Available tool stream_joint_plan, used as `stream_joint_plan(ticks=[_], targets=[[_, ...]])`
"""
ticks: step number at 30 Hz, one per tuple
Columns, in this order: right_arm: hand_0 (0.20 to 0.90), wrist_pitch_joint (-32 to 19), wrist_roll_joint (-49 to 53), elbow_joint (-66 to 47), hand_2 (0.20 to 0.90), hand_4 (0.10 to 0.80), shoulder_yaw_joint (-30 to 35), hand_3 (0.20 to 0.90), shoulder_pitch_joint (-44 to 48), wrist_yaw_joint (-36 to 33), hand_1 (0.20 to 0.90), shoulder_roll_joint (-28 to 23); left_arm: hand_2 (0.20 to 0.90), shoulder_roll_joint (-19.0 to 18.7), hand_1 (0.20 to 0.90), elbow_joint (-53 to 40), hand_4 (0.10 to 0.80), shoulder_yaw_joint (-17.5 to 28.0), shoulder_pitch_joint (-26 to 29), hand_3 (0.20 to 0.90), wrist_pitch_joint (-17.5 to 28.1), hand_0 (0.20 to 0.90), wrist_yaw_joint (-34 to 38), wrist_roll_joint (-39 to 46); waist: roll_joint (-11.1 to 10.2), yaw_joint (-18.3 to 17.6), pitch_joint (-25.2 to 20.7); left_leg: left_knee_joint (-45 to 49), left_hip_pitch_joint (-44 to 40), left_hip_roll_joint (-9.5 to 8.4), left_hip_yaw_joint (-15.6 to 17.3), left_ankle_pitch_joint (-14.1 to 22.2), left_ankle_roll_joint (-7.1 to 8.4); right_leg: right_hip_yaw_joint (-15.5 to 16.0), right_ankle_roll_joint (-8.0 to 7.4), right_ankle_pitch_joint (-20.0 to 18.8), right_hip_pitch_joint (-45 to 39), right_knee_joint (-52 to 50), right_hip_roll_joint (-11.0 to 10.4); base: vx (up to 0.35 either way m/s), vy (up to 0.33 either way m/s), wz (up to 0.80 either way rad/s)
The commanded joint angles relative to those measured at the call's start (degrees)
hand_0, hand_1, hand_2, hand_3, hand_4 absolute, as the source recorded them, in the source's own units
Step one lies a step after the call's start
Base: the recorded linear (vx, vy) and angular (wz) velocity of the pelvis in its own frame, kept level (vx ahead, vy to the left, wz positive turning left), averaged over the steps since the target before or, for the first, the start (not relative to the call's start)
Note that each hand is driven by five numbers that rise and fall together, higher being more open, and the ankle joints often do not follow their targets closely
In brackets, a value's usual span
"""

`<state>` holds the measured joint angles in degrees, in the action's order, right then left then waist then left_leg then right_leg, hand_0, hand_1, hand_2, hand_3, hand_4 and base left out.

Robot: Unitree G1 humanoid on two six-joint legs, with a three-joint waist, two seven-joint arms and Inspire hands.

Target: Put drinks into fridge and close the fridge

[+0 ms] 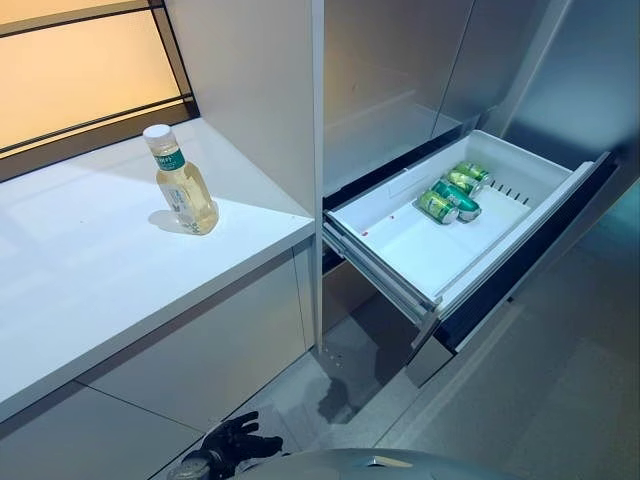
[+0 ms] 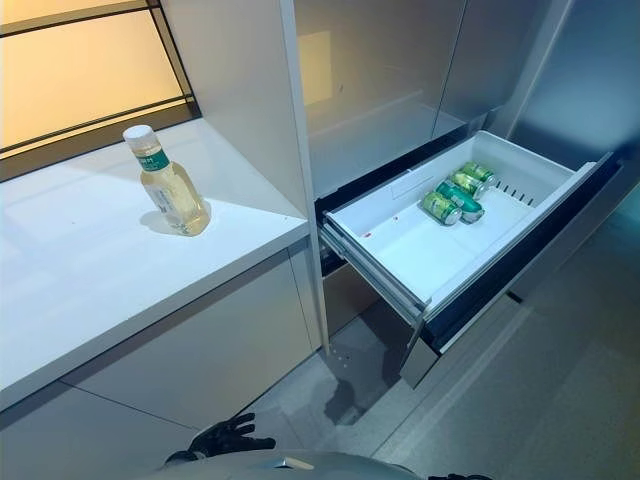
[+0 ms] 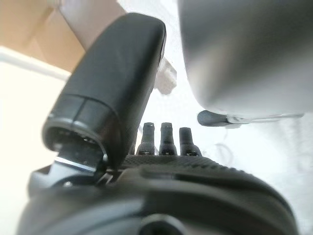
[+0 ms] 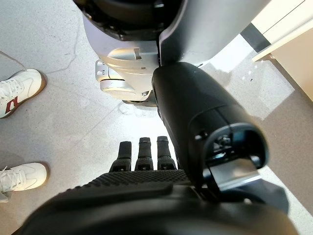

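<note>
Left robot hand (image 1: 228, 445) low, relaxed; ribbed plastic bottle (image 1: 183, 184) upright on counter (image 1: 90, 270).

Head eyes look down on counter (image 1: 120, 250) and open drawer (image 1: 400, 240); wrist cameras face floorward.

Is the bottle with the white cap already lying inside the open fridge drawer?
No, the bottle stands upright on the white counter, while the drawer holds only green cans.
</note>
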<state>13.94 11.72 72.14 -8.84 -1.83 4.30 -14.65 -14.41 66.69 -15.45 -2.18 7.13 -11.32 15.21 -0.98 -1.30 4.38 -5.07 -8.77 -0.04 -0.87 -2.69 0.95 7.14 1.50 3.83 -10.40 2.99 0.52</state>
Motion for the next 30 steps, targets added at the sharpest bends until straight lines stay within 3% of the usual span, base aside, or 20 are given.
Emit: stream_joint_plan(ticks=[1,7,16,21,30], targets=[[0.900,0.93,-0.76,1.61,0.900,0.800,-2.37,0.900,2.10,2.45,0.900,0.17,0.900,1.17,0.900,-3.62,0.800,-2.53,5.66,0.900,6.96,0.900,-1.52,-4.63,-0.47,1.02,0.58,0.73,-0.40,-2.62,0.47,5.34,-2.74,-2.52,-4.99,-3.38,3.20,-1.41,-1.18,0.000,0.000,0.00],[0.900,0.90,-1.49,0.89,0.900,0.800,-3.16,0.900,2.18,3.34,0.900,-0.67,0.900,-0.93,0.900,-11.62,0.800,-6.88,8.02,0.900,11.01,0.900,-0.31,-7.39,-0.27,0.55,0.70,0.55,-0.43,-2.45,0.79,5.31,-2.60,-2.85,-5.24,-3.47,3.45,-1.56,-1.08,0.000,0.000,0.00],[0.900,0.77,-1.94,0.18,0.900,0.800,-3.58,0.900,2.44,4.04,0.900,-2.09,0.900,-5.68,0.900,-27.38,0.800,-11.17,11.43,0.900,10.22,0.900,-2.00,-7.23,0.35,0.37,1.00,0.51,-0.07,-2.42,0.62,5.09,-2.62,-2.86,-5.38,-3.55,3.83,-1.76,-1.13,0.000,0.000,0.00],[0.900,0.51,-2.40,0.25,0.900,0.800,-3.13,0.900,2.50,4.08,0.900,-2.36,0.900,-8.01,0.900,-35.48,0.800,-11.62,13.21,0.900,8.33,0.900,-4.11,-3.27,0.68,0.53,0.79,0.40,0.00,-2.52,0.19,5.04,-2.68,-2.64,-5.38,-3.54,3.63,-1.46,-1.22,0.000,0.000,0.00],[0.900,-0.43,-2.46,1.29,0.900,0.800,-3.10,0.900,2.46,3.12,0.900,-1.82,0.900,-10.86,0.900,-52.41,0.800,-11.15,16.64,0.900,-0.27,0.900,-12.34,10.02,1.16,0.97,0.51,0.31,0.12,-2.70,-0.57,5.10,-2.93,-1.93,-5.25,-3.44,3.25,-1.06,-1.40,-0.005,0.003,0.01]])
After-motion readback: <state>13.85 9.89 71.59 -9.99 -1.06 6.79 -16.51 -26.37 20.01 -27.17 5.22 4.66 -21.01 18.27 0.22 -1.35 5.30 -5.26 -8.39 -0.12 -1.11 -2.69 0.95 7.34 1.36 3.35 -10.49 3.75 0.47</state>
